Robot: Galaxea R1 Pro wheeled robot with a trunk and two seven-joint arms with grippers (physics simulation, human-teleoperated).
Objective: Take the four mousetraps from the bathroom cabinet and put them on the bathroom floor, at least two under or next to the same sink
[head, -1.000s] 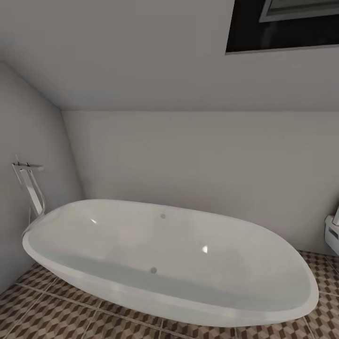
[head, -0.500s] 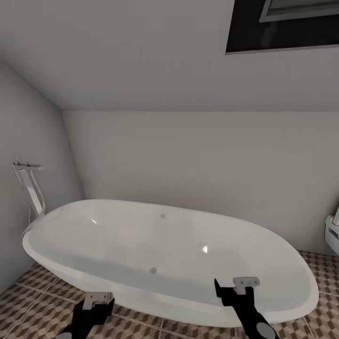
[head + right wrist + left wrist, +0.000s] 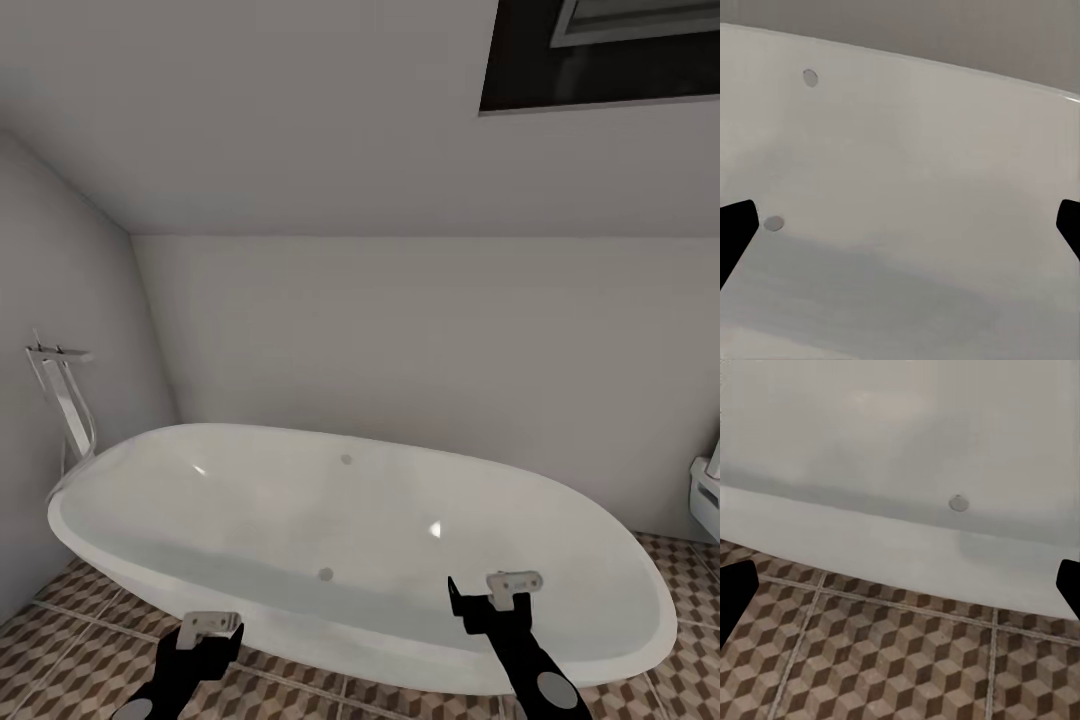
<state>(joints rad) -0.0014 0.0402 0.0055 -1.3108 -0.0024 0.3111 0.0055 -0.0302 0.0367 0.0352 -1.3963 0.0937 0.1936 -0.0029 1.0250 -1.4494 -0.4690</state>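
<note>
The bathroom floor (image 3: 90, 670) has brown, beige and white cube-pattern tiles and runs along the front of a white oval bathtub (image 3: 350, 530). My left gripper (image 3: 210, 632) is raised over the floor just before the tub's near wall, open and empty. My right gripper (image 3: 487, 592) is raised over the tub's near rim, also open and empty. In the left wrist view the left gripper (image 3: 900, 585) faces the tub's wall and the floor (image 3: 885, 660). In the right wrist view the right gripper (image 3: 900, 225) faces the tub's inside. The mousetraps, the cabinet and the sink are out of view.
A white floor-standing tap (image 3: 62, 400) stands at the tub's left end by the left wall. A white fixture (image 3: 705, 495) juts in at the right edge. A dark window (image 3: 600, 50) sits in the sloping ceiling. The tub blocks the way ahead.
Both grippers have risen into the head view from below. Since half a second ago the right one has shifted slightly up and left. The camera has not moved.
</note>
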